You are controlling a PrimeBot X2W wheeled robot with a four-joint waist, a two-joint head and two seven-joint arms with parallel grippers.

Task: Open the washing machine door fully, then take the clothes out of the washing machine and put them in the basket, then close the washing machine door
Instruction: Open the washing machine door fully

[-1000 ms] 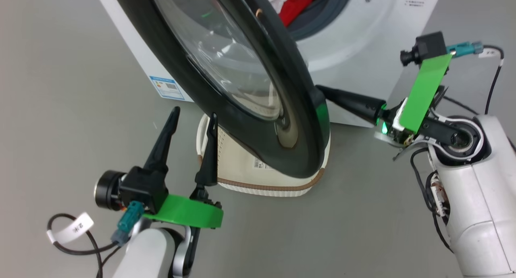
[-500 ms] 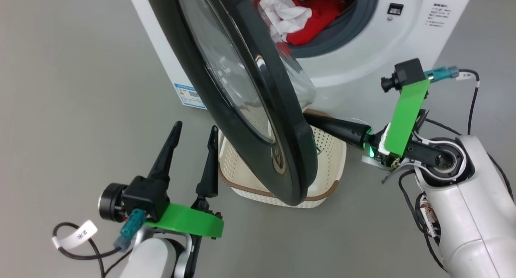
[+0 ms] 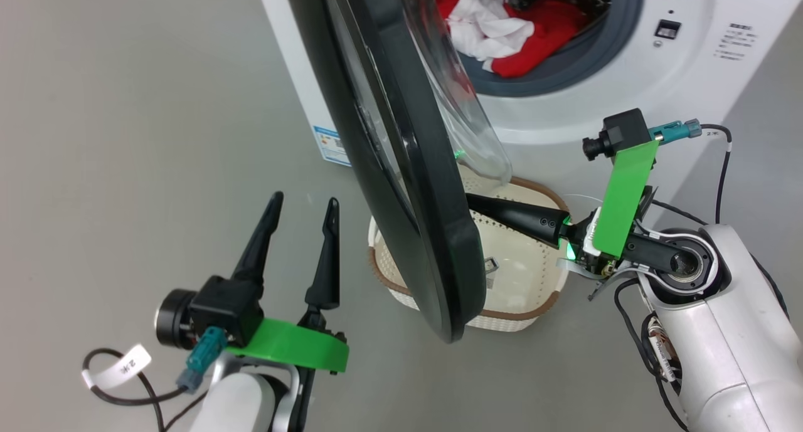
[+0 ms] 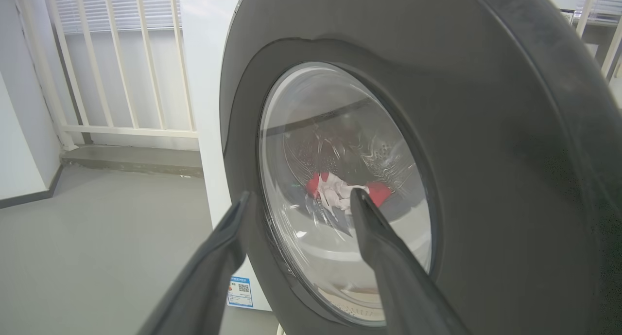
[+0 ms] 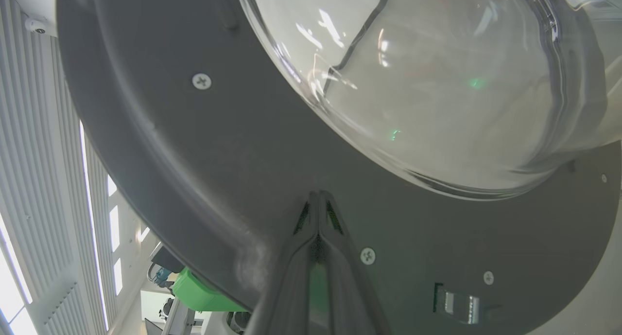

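The washing machine door (image 3: pixel 401 168), a black rim around a bulging glass bowl, stands partly open and edge-on in the head view. Behind it, my right gripper (image 3: pixel 472 199) is shut, and its tips (image 5: pixel 318 195) press on the door's dark inner face just below the glass bowl (image 5: pixel 413 82). My left gripper (image 3: pixel 304 200) stands open on the floor side, apart from the door's outer face (image 4: pixel 486 131), holding nothing. Red and white clothes (image 3: pixel 539 24) lie in the washing machine (image 3: pixel 627 93). Under the door sits the cream basket (image 3: pixel 527 310), with no clothes in the part that shows.
Grey floor (image 3: pixel 125 137) spreads to the left of the machine. A blue label sticker (image 3: pixel 329 145) marks the machine's lower corner. A white railing (image 4: pixel 121 58) and a low step (image 4: pixel 131 160) stand behind the machine. The door's metal latch (image 5: pixel 457 306) is near my right fingers.
The head camera has shifted. The door has swung wider from the machine with my shut right gripper against its inner side, uncovering more of the basket and clothes. My left gripper has moved a little, still open.
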